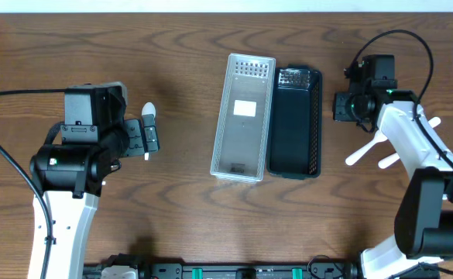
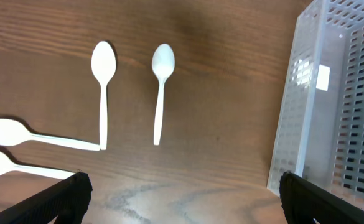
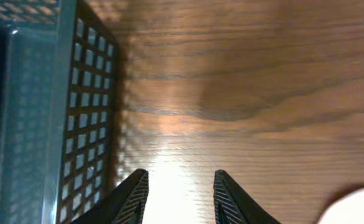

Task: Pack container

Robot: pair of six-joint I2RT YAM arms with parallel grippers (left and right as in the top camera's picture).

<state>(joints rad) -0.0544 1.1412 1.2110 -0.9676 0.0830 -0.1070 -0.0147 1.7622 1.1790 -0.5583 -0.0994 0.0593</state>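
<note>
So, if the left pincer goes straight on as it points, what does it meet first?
Probably the bare table, close beside the separate white spoon; the pale basket lies off to one side. Depth is unclear.

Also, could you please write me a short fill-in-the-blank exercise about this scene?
1. The left wrist view shows ____ white spoons on the table.
2. The dark container lies beside the white container, on the ____ arm's side.
3. The left gripper is ____, gripping nothing.
Missing words: four; right; open.
</note>
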